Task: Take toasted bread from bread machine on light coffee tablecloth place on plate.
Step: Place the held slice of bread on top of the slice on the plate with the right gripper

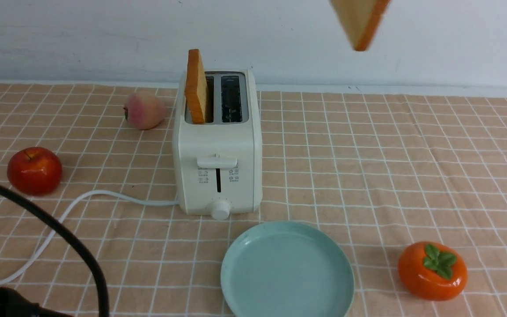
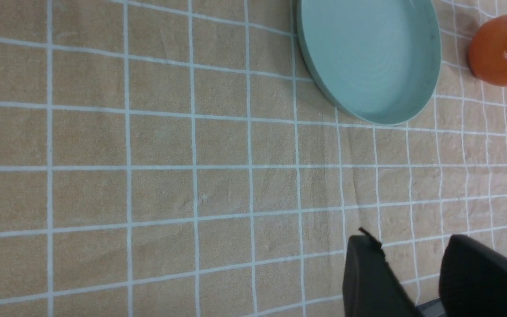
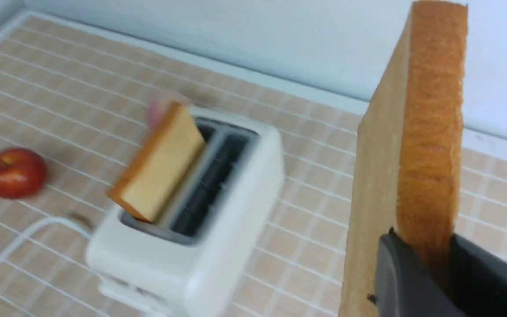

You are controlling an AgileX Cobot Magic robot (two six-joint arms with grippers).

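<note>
The cream-white bread machine (image 1: pixel 217 145) stands mid-table on the light coffee tablecloth (image 1: pixel 390 167). One slice of toasted bread (image 1: pixel 196 86) stands upright in its left slot; the right slot shows dark and empty. A second slice (image 1: pixel 361 22) hangs high above the cloth to the right of the bread machine, and only its lower corner shows in the front view. My right gripper (image 3: pixel 427 248) is shut on that slice's crust edge (image 3: pixel 431 132). The mint-green plate (image 1: pixel 286 273) lies bare in front of the bread machine. My left gripper (image 2: pixel 409 243) hovers open over bare cloth, well away from the plate (image 2: pixel 368 57).
A red apple (image 1: pixel 34 171) and a peach (image 1: pixel 144 110) lie left of the bread machine. An orange persimmon (image 1: pixel 431 269) sits right of the plate. The white cord (image 1: pixel 51 229) curls over the cloth at front left, next to my left arm's black cable (image 1: pixel 77 255).
</note>
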